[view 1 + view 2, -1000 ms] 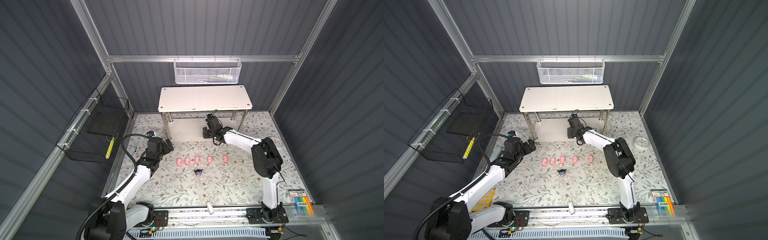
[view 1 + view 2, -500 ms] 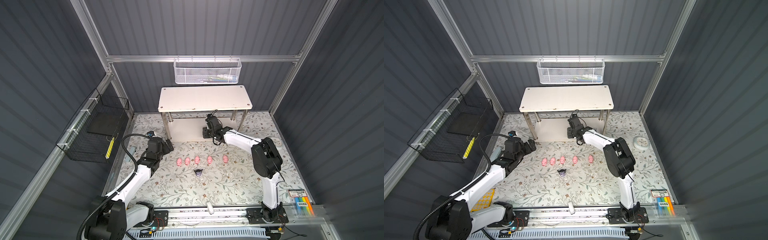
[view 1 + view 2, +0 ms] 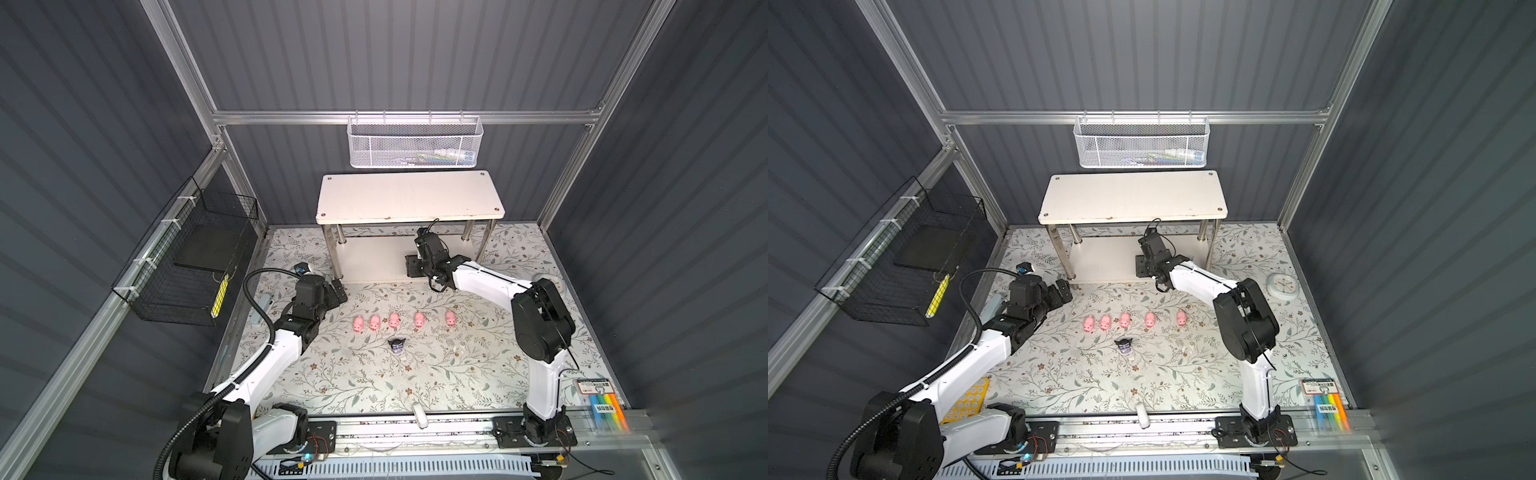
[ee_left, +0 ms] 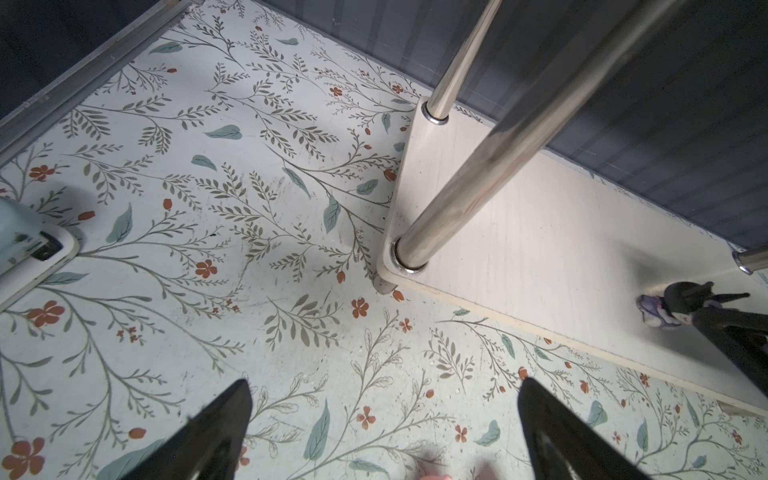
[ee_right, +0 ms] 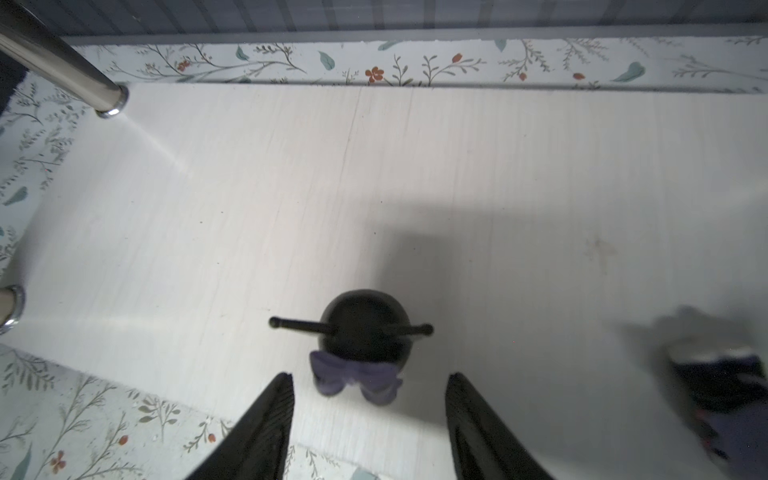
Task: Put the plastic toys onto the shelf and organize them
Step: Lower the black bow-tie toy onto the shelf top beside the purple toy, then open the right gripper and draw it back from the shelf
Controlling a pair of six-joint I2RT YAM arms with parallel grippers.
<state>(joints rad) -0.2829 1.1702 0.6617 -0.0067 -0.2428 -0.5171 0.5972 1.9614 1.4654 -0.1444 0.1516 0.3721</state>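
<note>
left arm (image 3: 270,361) bent, jaws wide apart, right arm (image 3: 486,282) outstretched, jaws parted

Blurred dark shape (image 5: 725,386) in right wrist view, perhaps a toy, pink blob (image 4: 434,474) cut off

Bright even light, soft shadows, blurred wrist-view edge

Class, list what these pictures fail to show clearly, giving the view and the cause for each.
- Blurred dark toy, right wrist view: cut by the frame edge.
- Lower shelf board, both top views: partly hidden by the top board and right arm.
- White mesh basket contents, top views: too small.
- Pink object, left wrist view: cut off by the edge.
</note>
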